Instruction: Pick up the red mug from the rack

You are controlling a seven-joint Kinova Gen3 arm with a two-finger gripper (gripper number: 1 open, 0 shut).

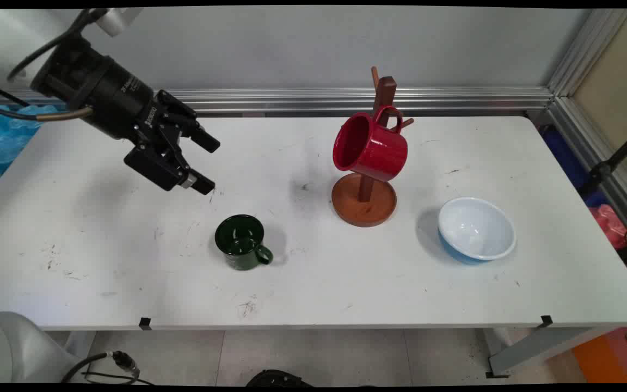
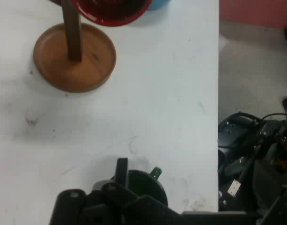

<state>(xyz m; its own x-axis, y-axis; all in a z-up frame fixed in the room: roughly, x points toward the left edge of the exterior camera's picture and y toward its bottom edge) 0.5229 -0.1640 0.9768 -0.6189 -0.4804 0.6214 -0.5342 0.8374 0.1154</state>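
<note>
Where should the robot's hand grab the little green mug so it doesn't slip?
Probably by the rim wall, coming straight down from above. The green mug stands upright on the table with its mouth open to the top, so one finger could go inside and one outside. Its handle points mostly to the right and looks too small to pinch easily. The gripper hangs open, up and to the mug's left.

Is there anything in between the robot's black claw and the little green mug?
No. The gripper hangs open above the white table, up and to the left of the green mug. Only bare tabletop lies between them. The mug stand with its red mug is off to the right.
</note>
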